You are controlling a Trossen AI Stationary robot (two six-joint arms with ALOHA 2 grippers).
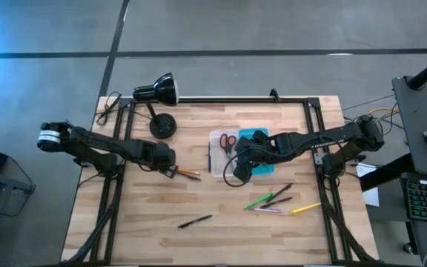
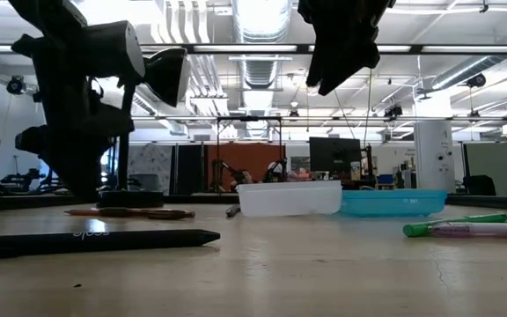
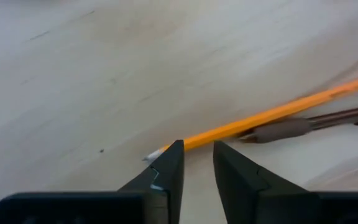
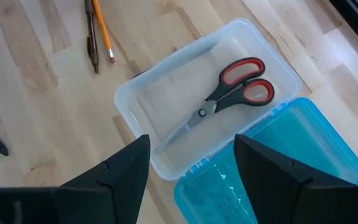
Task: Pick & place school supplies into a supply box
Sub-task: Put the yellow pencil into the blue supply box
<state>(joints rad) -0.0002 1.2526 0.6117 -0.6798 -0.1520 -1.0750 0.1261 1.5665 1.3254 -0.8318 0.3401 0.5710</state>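
Supply box (image 4: 210,118) lay open at mid-table, its clear half holding the red-handled scissors (image 4: 232,93), its teal half (image 4: 278,168) empty. The right gripper (image 4: 191,168) hovered above it, fingers spread and empty. The left gripper (image 3: 196,168) stood low beside the orange pencil (image 3: 272,114) and brown pen (image 3: 303,126), fingers narrowly parted, gripping nothing. Because these two lay touching, a closing pinch would probably catch both or roll one away. Other pens (image 1: 273,200) lay near the box.
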